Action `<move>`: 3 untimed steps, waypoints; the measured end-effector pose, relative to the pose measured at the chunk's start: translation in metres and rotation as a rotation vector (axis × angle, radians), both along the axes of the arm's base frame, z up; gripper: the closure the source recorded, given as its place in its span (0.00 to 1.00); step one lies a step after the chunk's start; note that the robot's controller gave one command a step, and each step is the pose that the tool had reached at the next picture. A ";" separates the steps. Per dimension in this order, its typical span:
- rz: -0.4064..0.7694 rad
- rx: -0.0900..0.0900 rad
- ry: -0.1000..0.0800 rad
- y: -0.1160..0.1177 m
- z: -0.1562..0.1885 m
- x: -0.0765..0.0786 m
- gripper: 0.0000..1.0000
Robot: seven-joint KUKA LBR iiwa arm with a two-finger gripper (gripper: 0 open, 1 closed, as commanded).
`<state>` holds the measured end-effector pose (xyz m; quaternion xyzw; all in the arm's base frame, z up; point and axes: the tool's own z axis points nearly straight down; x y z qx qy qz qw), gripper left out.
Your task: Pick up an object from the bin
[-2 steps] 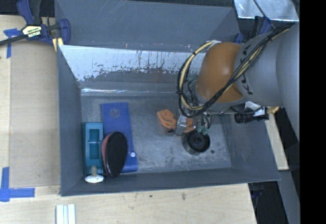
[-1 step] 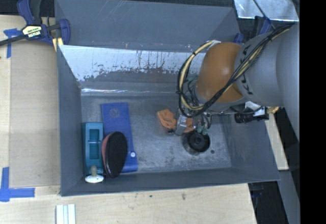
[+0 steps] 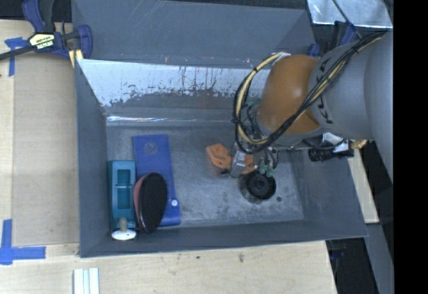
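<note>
The arm (image 3: pixel 361 92) comes in over the right wall of the grey bin (image 3: pixel 200 39), its wrist wrapped in an orange cover (image 3: pixel 291 92), with looped cables (image 3: pixel 244 102) hanging on the left side of it. The gripper (image 3: pixel 256 176) is down low over the right half of the bin floor, about midway between the far wall and the near wall. Seen from above, it is mostly hidden by the wrist and the cables, so I cannot tell whether it is spread, pressed together or pinching anything. Just to its left, touching it or nearly so, lies an orange-tan crumpled thing (image 3: pixel 217 156), soft-looking and lumpy, the nearest loose thing to the gripper. Directly on the near side of the gripper sits a black round shape (image 3: pixel 259 187) with a darker centre; whether this belongs to the gripper or is a thing lying on the floor cannot be told. The rest lies well apart in the near left corner: a flat blue slab (image 3: pixel 154 152) running from far to near, a teal box (image 3: pixel 122 192) just beside it on the left, a black oval thing with a red edge (image 3: pixel 151 200) resting across both, and a small white knob (image 3: pixel 124 234) at the near end of the teal box, against the near wall
</note>
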<state>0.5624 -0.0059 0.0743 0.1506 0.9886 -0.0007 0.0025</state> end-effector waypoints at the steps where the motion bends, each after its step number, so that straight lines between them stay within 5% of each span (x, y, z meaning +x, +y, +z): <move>1: 0.000 0.001 0.006 0.000 0.011 -0.001 1.00; 3: 0.001 0.002 0.009 0.000 0.052 -0.002 1.00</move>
